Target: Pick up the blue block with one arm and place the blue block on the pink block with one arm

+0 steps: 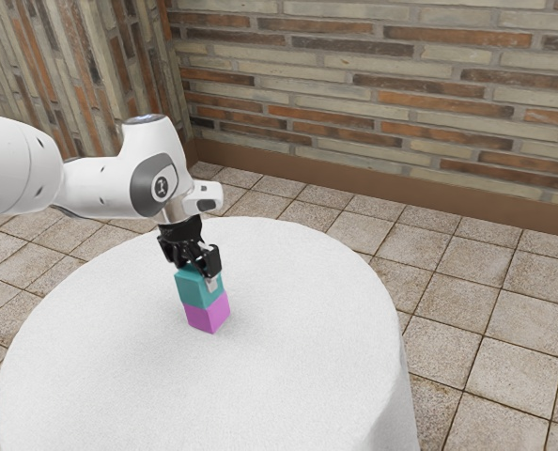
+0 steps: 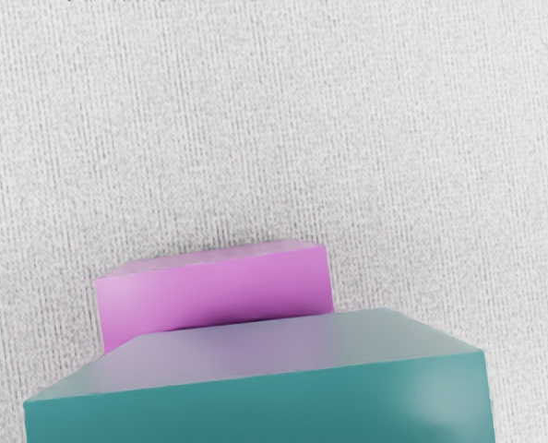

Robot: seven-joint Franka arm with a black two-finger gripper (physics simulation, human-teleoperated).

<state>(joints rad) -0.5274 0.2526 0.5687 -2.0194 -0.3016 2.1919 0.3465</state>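
Blue block (image 2: 256,392), teal in this light, looms directly under the hand in the wrist view, with the pink block (image 2: 214,291) showing just beyond and beneath it on the white tablecloth (image 2: 274,120). From the side camera, the Franka arm (image 1: 91,183) reaches in from the exterior view's left and points its black gripper (image 1: 202,272) straight down over the round table (image 1: 307,376). The jaws stand narrow, pinching the upper part of the blue block (image 1: 193,287) from two opposite faces. That block sits off-centre above the pink block (image 1: 207,315), and the two appear to touch, though whether its full weight rests there cannot be told.

Both cubes look rigid, smooth-faced and light, the kind of load that neither flexes nor crushes. Flat, parallel sides give the fingers their best hold, high on the cube so the lower faces stay clear of the block below. Smooth surfaces could let the upper cube slide if it is nudged sideways on release, so a straight vertical exit looks safest. A brick wall (image 1: 382,85) and tiled floor (image 1: 486,282) frame the scene.
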